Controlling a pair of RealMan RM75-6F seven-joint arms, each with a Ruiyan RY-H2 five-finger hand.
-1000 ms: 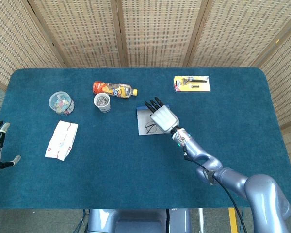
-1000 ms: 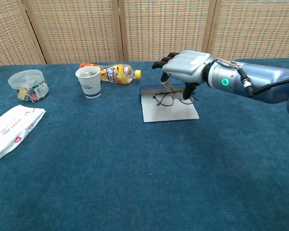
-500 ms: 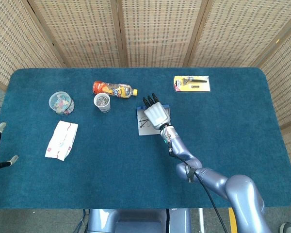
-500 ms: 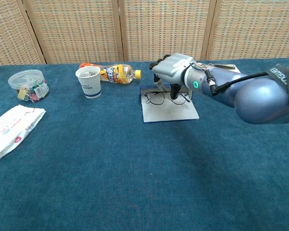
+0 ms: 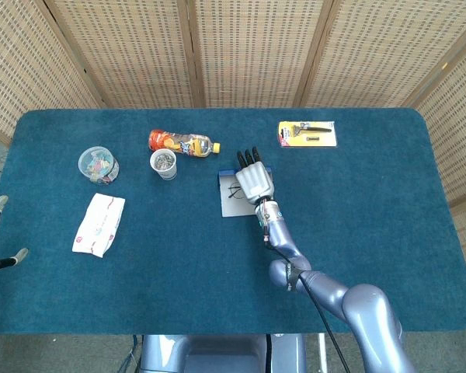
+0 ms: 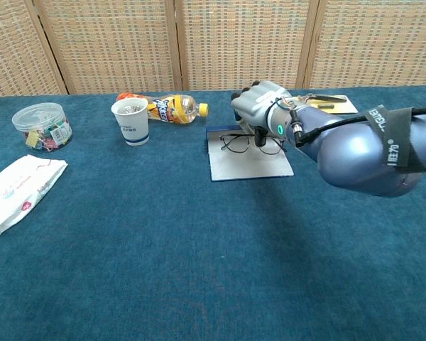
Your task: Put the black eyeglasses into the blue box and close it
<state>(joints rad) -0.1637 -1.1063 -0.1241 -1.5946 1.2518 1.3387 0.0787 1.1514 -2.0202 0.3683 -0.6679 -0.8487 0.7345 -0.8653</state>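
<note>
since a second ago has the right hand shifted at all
Yes. In the head view the right hand has slid left and toward the far edge, over the blue box, nearer the paper cup.

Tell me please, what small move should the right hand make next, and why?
Probably lower the black eyeglasses onto the flat blue box and let go. The right hand reaches down onto them, though a firm grip is unclear. The box seems not opened.

Your desk [image 6: 163,270] wears a matt, napped blue cloth. Your right hand [image 6: 259,103] has a smooth, satin grey shell with black fingers [image 5: 248,159]. The black eyeglasses [image 6: 236,144] look thin and wiry. You can see glossy clear plastic on the bottle [image 6: 172,108] and the tub [image 6: 41,126].
</note>
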